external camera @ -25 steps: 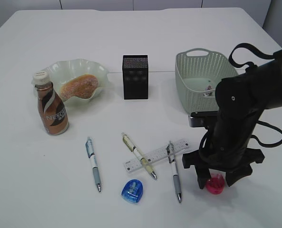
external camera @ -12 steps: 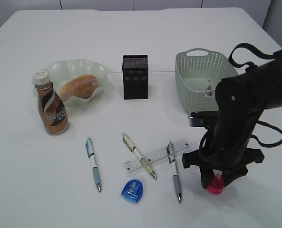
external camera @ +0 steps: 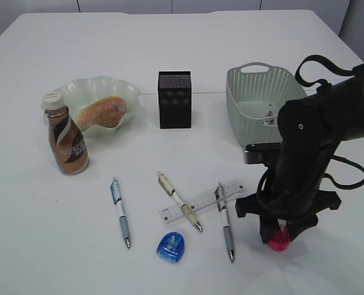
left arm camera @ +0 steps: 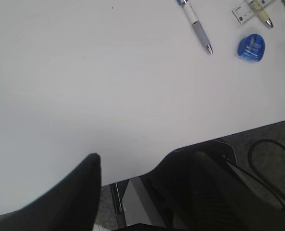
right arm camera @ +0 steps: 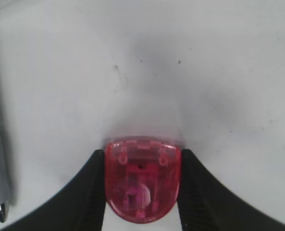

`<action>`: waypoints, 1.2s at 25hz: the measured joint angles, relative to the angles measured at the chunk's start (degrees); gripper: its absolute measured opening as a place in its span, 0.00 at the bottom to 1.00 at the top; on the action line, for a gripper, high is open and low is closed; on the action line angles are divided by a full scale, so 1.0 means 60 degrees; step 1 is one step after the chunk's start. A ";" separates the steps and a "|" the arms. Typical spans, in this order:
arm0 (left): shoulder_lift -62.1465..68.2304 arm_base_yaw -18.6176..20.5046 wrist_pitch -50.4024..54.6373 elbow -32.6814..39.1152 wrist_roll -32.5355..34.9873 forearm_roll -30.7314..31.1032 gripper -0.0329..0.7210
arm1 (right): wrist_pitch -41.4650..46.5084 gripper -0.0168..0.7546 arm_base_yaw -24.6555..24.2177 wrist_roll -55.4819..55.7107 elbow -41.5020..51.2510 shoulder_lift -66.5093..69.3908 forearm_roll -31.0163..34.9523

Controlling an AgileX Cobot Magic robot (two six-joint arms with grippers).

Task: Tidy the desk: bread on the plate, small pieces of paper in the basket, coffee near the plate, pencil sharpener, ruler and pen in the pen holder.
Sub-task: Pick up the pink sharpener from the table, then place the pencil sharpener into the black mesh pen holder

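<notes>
Basket's [external camera: 255, 101] paper wads mostly hidden

sharpener [right arm camera: 141, 180]: translucent pink | sharpener 2 [external camera: 172, 247]: blue | pen holder [external camera: 174, 100]: black mesh | basket [external camera: 263, 104]: grey-green

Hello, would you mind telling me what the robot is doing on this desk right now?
It is tidying the desk. The right pincer has its fingers against both sides of the pink pencil sharpener, which sits on the desk. The bread is already on the plate, with the coffee beside it. Three pens, the ruler and the blue sharpener still lie loose, away from the pen holder. The left pincer hangs open at the desk's near edge.
</notes>
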 joint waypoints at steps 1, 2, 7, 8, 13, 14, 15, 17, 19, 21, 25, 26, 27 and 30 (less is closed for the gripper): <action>0.0000 0.0000 0.0000 0.0000 0.0000 0.0000 0.62 | 0.0033 0.43 0.0000 -0.0055 0.0000 0.0000 -0.0042; 0.0000 0.0000 0.0000 0.0000 0.0000 -0.0007 0.62 | 0.0082 0.43 0.0000 -0.0168 0.0000 0.0000 -0.0065; 0.0000 0.0000 0.0000 0.0000 0.0000 -0.0022 0.62 | 0.1047 0.43 0.0000 -0.0701 -0.0430 0.0000 -0.0285; 0.0000 0.0000 0.0000 0.0000 0.0000 -0.0022 0.62 | 0.1358 0.43 0.0000 -0.0861 -0.0666 0.0000 -0.0335; 0.0000 0.0000 0.0000 0.0000 -0.0022 -0.0029 0.62 | 0.2811 0.43 0.0000 -0.1803 -0.2302 0.0000 -0.0438; 0.0000 0.0000 0.0000 0.0000 -0.0022 -0.0029 0.62 | 0.3029 0.43 0.0000 -0.2037 -0.2724 0.0000 -0.0438; 0.0000 0.0000 0.0000 0.0000 -0.0022 -0.0029 0.62 | 0.3196 0.43 0.0000 -0.2350 -0.3154 0.0000 -0.0438; 0.0000 0.0000 0.0000 0.0000 -0.0022 -0.0029 0.62 | 0.3407 0.43 0.0000 -0.2955 -0.3939 0.0017 -0.0438; 0.0000 0.0000 0.0000 0.0000 -0.0022 -0.0029 0.62 | 0.3473 0.43 0.0000 -0.3386 -0.4764 0.0021 -0.0438; 0.0000 0.0000 0.0000 0.0000 -0.0022 -0.0044 0.62 | 0.3473 0.43 0.0000 -0.3507 -0.5484 0.0046 -0.0438; 0.0000 0.0000 0.0000 0.0000 -0.0022 -0.0044 0.62 | 0.3201 0.43 0.0000 -0.3617 -0.6646 0.0068 -0.0398; 0.0000 0.0000 0.0000 0.0000 -0.0022 -0.0044 0.62 | 0.2999 0.43 0.0000 -0.3617 -0.6844 0.0068 -0.0352; 0.0000 0.0000 0.0000 0.0000 -0.0022 -0.0044 0.62 | 0.2802 0.43 0.0000 -0.3617 -0.6974 0.0068 -0.0276; 0.0000 0.0000 0.0000 0.0000 -0.0022 -0.0044 0.62 | 0.1955 0.43 0.0000 -0.3630 -0.7179 0.0090 -0.0143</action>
